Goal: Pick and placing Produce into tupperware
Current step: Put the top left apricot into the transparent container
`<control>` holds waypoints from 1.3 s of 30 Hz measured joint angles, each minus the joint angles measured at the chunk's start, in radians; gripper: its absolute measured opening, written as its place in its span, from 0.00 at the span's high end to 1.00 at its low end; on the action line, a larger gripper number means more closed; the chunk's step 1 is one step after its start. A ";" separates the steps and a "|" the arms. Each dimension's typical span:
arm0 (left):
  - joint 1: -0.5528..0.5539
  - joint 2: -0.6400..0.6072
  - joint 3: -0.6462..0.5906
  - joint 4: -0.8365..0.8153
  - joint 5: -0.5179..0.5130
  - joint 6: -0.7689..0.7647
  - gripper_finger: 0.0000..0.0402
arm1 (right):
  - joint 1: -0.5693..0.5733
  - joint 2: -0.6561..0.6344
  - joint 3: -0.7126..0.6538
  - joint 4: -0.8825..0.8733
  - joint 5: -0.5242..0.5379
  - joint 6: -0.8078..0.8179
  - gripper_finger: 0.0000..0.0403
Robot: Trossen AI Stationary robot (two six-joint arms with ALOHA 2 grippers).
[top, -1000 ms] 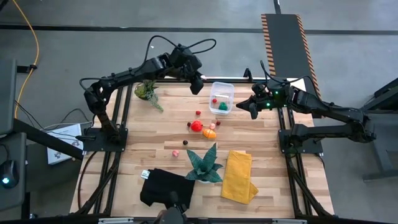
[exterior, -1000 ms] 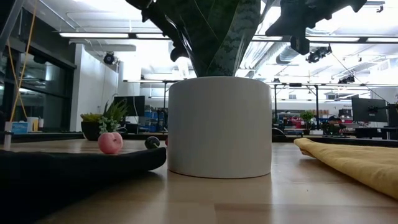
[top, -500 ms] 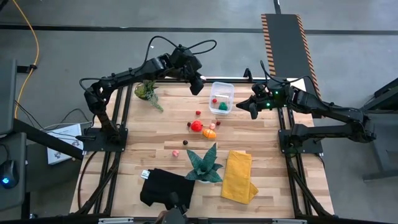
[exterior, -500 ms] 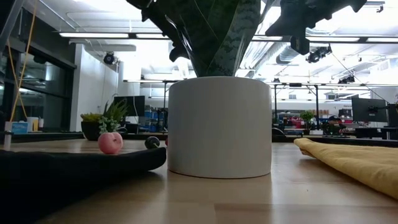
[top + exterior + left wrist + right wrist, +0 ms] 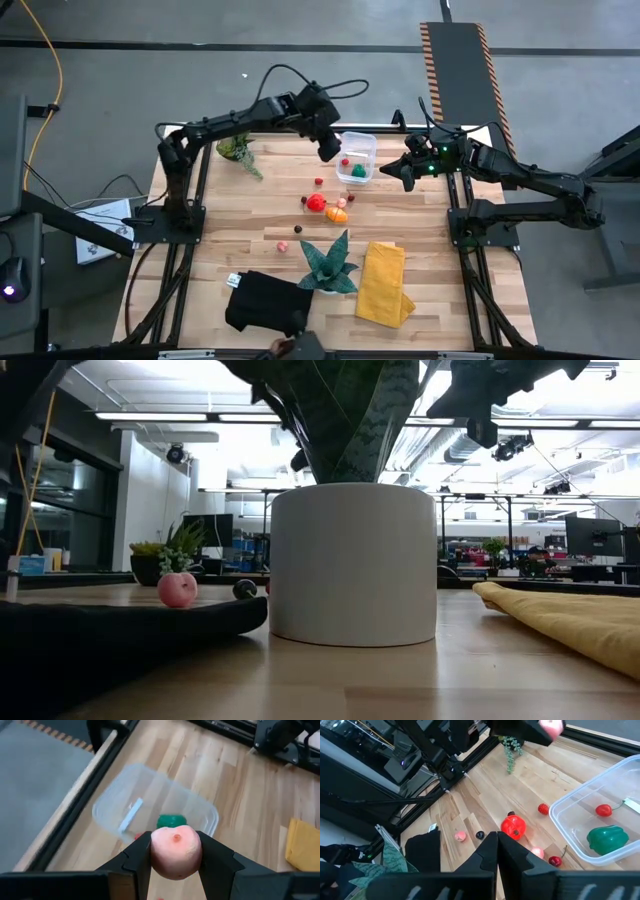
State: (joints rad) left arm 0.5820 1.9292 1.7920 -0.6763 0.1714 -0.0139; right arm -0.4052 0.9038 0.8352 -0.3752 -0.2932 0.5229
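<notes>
Two arms reach over the wooden table [image 5: 230, 225] from opposite sides in the high view; no writing can be read on anything. At upper centre, the left gripper [image 5: 329, 152] hangs just left of the clear tupperware tub [image 5: 357, 158], its fingers [image 5: 137, 857] clamped on a pale pink toy peach [image 5: 176, 851]. Inside the tub lie a green toy vegetable [image 5: 358, 171] and a small red cherry [image 5: 346, 161]. Below the tub, mid-frame, sit a red tomato [image 5: 316, 202], an orange piece [image 5: 337, 213] and smaller red, pink and dark produce. At upper right, the right gripper [image 5: 386, 170] waits beside the tub, fingers pressed together, holding nothing.
</notes>
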 joint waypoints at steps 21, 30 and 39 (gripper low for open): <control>-0.019 0.235 0.311 -0.271 0.019 0.055 0.69 | 0.000 0.000 0.000 0.001 0.002 0.000 1.00; -0.027 0.272 0.310 -0.282 0.016 0.060 0.69 | 0.000 0.000 0.000 0.000 0.000 -0.004 1.00; -0.028 0.277 0.310 -0.254 0.015 0.064 0.69 | 0.000 0.000 0.000 0.000 0.000 -0.005 1.00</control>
State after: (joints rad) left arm 0.5541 2.2063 2.1025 -0.9299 0.1867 0.0501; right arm -0.4049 0.9035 0.8352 -0.3748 -0.2928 0.5178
